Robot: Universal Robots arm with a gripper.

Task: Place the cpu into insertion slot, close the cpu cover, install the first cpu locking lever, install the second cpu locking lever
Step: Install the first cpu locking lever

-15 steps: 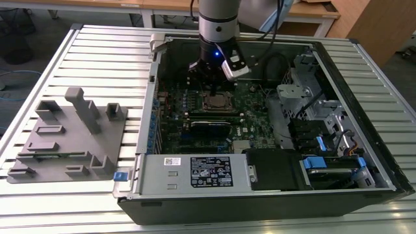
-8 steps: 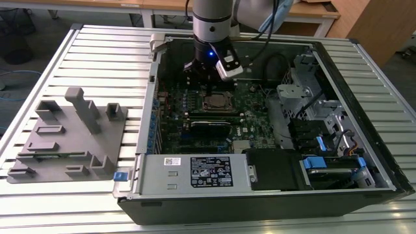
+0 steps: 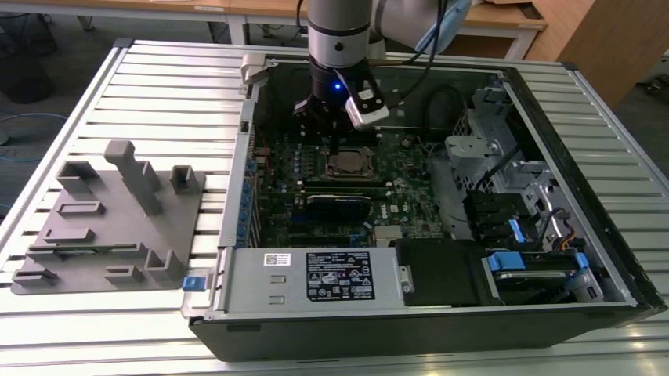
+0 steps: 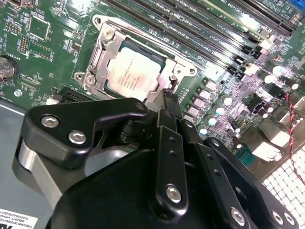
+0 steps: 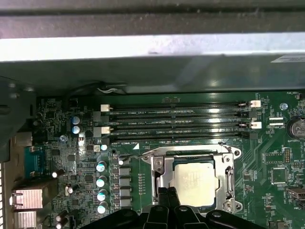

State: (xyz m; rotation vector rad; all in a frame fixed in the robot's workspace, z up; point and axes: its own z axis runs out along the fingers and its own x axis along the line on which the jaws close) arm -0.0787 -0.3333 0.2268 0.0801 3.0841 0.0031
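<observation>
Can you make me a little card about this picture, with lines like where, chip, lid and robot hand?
where: open computer case on a slatted table
chip: silvery cpu lying flat in the insertion slot of the green motherboard
lid: cpu cover, a metal frame, down flat around the cpu
robot hand: gripper right at the slot's edge, beside the cpu
nearby: grey holder tray on the table, to the exterior view's left of the case
</observation>
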